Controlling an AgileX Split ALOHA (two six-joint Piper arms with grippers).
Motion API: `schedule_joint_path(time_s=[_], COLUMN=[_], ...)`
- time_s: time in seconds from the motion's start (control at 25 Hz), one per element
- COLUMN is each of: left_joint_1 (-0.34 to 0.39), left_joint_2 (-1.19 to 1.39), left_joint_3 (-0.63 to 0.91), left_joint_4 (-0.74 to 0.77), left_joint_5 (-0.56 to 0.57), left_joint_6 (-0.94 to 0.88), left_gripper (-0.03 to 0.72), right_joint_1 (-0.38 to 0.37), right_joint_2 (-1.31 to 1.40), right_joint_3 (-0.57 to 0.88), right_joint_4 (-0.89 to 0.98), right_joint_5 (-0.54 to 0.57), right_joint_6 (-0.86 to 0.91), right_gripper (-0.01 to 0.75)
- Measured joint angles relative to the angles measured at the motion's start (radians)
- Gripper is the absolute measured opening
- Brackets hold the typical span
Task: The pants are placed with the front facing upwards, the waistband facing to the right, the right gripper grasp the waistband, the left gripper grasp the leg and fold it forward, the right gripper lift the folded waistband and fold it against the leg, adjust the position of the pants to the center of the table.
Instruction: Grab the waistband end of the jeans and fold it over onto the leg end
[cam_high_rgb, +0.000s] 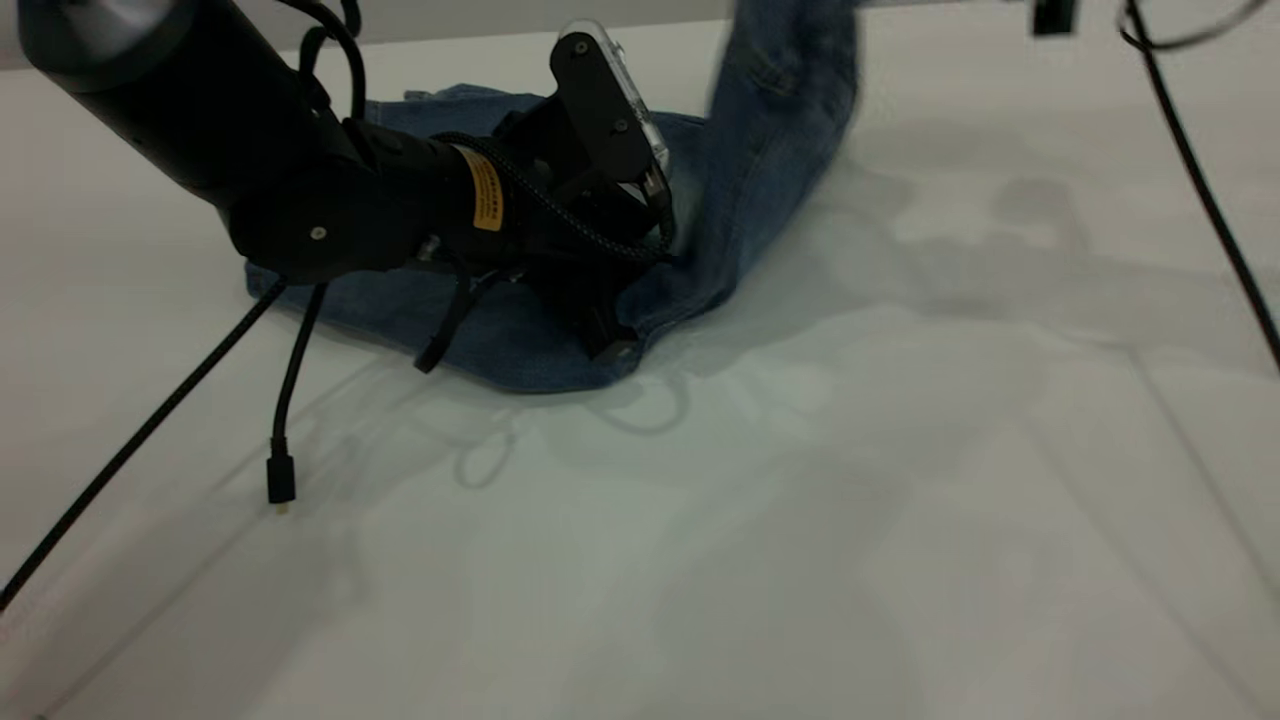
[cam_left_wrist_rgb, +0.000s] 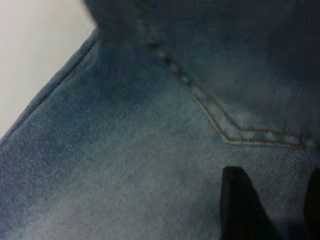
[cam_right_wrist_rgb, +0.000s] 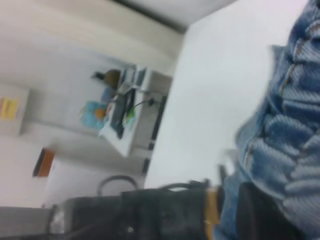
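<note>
Lying on white table (cam_high_rgb: 900, 500), pants (cam_high_rgb: 520, 340) under left pincer (cam_high_rgb: 605, 335), grip unclear; right pincer unseen.

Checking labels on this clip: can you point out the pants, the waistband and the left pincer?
pants (cam_high_rgb: 520, 350): exterior view, flat denim near the front edge.
waistband (cam_right_wrist_rgb: 295, 150): right wrist view, on the puckered gathers.
left pincer (cam_high_rgb: 612, 340): exterior view, fingertips pressed at the denim edge.

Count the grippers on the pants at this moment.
2. The left gripper rests open on the pants lying on the table; the right gripper, above the exterior view's frame, holds the waistband raised. Only one of its fingers shows.
</note>
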Motion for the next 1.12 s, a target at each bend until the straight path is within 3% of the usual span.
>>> schedule_joint_path(time_s=[0.16, 0.36, 0.84, 1.12], left_joint_1=[0.0, 0.021, 0.141, 0.258], left_joint_2=[0.0, -0.047, -0.342, -0.368], left_joint_3=[0.001, 0.005, 0.004, 0.003], left_joint_4=[0.005, 0.022, 0.0, 0.004], left_joint_5=[-0.001, 0.06, 0.197, 0.296], left_joint_6=[0.0, -0.003, -0.06, -0.06], left_gripper=[0.312, 0.313, 0.314, 0.314], right_joint_1=[0.045, 0.042, 0.042, 0.054], right_joint_2=[0.0, 0.0, 0.0, -0.003], right_joint_3=[-0.021, -0.019, -0.019, -0.064], right_joint_4=[-0.001, 0.001, 0.003, 0.001], right_joint_5=[-0.006, -0.009, -0.009, -0.01], right_joint_6=[0.009, 0.009, 0.018, 0.04], right_gripper=[0.08, 0.08, 0.08, 0.08])
